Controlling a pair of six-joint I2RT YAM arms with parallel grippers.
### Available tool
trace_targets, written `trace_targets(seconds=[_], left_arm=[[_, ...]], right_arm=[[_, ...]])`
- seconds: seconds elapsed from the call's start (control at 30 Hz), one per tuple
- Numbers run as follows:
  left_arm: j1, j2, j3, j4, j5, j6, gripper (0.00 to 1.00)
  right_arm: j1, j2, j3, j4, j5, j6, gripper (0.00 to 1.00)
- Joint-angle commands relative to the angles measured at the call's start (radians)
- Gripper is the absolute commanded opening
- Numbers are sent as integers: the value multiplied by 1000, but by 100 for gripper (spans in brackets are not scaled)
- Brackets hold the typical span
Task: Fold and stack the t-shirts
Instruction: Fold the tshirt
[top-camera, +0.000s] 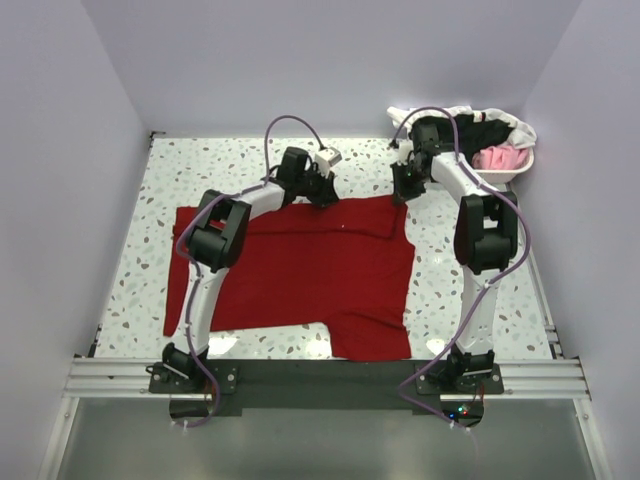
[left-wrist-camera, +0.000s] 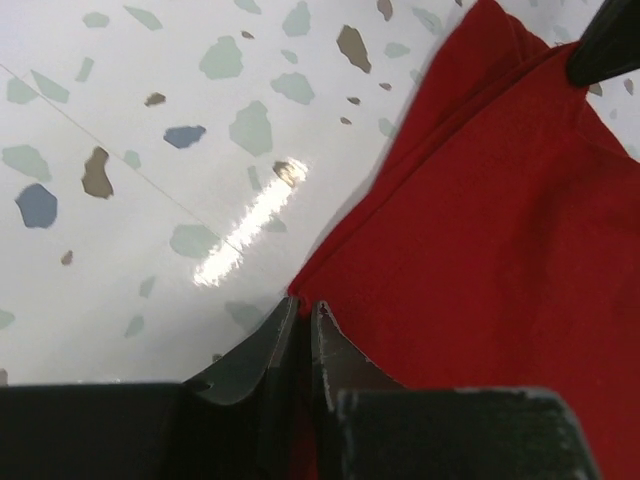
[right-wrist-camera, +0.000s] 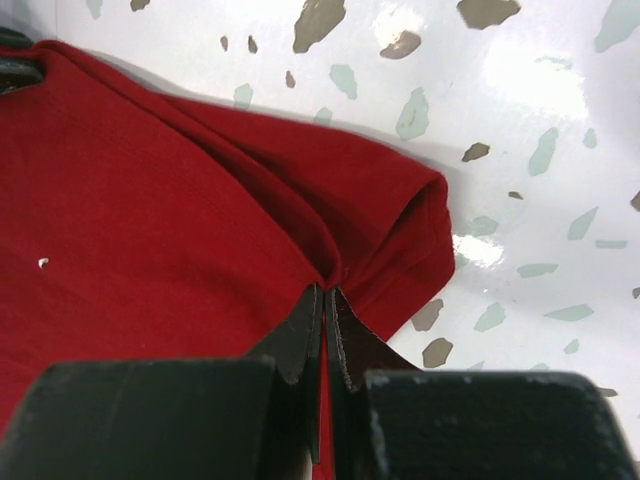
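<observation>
A large dark red t-shirt (top-camera: 300, 270) lies spread flat on the speckled table. My left gripper (top-camera: 322, 195) sits at its far edge, near the middle. In the left wrist view that gripper (left-wrist-camera: 305, 305) is closing on the hem of the red cloth (left-wrist-camera: 500, 230), which shows between the jaws. My right gripper (top-camera: 403, 190) is at the shirt's far right corner. There it (right-wrist-camera: 328, 290) is shut on a pinched fold of the red cloth (right-wrist-camera: 150, 200). Black (top-camera: 470, 135), pink (top-camera: 500, 157) and white (top-camera: 460, 112) t-shirts lie heaped in the basket.
The white basket (top-camera: 522, 168) stands at the back right corner, just behind my right arm. Walls close in the table on the left, back and right. The metal rail (top-camera: 320, 378) with both arm bases runs along the near edge.
</observation>
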Motion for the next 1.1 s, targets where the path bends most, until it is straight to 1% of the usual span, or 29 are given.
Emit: trace_targets(seconds=[0.0,0.13,0.2,0.23,0.27,0.3,0.33,0.4,0.47,0.53,0.63,0.87,1.07], left_arm=[[1,-138,-71,132,40,-14,14],[6,-227,-184,216,51,-10,15],[6,-273,-210,240,60,3,15],[7,-285,-230,241,72,16,12],[8,-304,-239,238,74,20,11],[8,-311,-246,234,79,20,11],[8,-315,-252,212,98,58,11],[6,-322,-253,185,109,87,13],[7,-336,-266,158,122,105,12],[8,-351,-295,139,145,138,6],[8,-406,-356,111,181,185,0],[8,-497,-505,54,224,308,0],[6,-509,-578,29,258,334,0]], right_arm=[[-5,-88,-21,2,-53,-17,0],[-4,-146,-47,-4,-88,-26,0],[-5,-171,-66,-7,-100,-37,0],[-4,-192,-82,-11,-103,-46,0],[-4,-205,-91,-13,-103,-51,0],[-4,-217,-100,-13,-103,-57,0],[-4,-234,-111,-21,-102,-68,0],[-4,-249,-123,-28,-100,-77,0],[-4,-271,-140,-41,-103,-89,0],[-4,-286,-163,-57,-114,-100,0],[-2,-323,-211,-77,-146,-109,0],[10,-415,-359,-91,-184,-124,0],[21,-432,-442,-82,-197,-128,0]])
